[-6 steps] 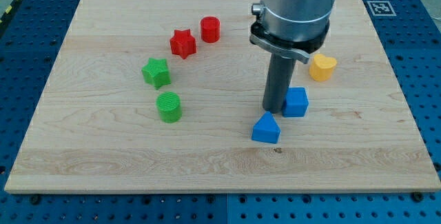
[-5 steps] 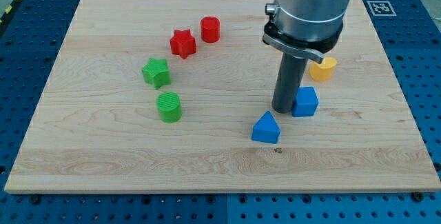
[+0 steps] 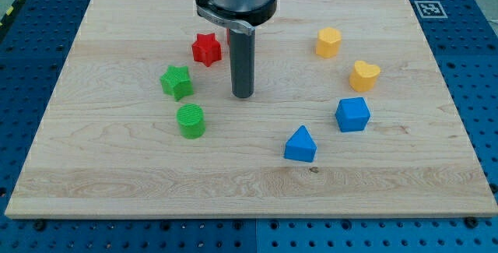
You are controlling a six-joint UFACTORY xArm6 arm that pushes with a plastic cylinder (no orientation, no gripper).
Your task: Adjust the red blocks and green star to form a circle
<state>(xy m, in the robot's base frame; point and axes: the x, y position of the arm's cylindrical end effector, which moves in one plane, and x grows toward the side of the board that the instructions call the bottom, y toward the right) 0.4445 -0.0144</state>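
Your tip (image 3: pixel 243 96) has jumped from the blue blocks to right of the green star (image 3: pixel 177 82); the tool has no jaws, and the red cylinder is now hidden.

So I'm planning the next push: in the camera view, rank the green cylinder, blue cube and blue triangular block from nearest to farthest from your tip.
My tip is on the board right of the green blocks.
1. green cylinder, nearest, to the tip's lower left.
2. blue triangular block, to the lower right.
3. blue cube, farthest, out on the view's right.
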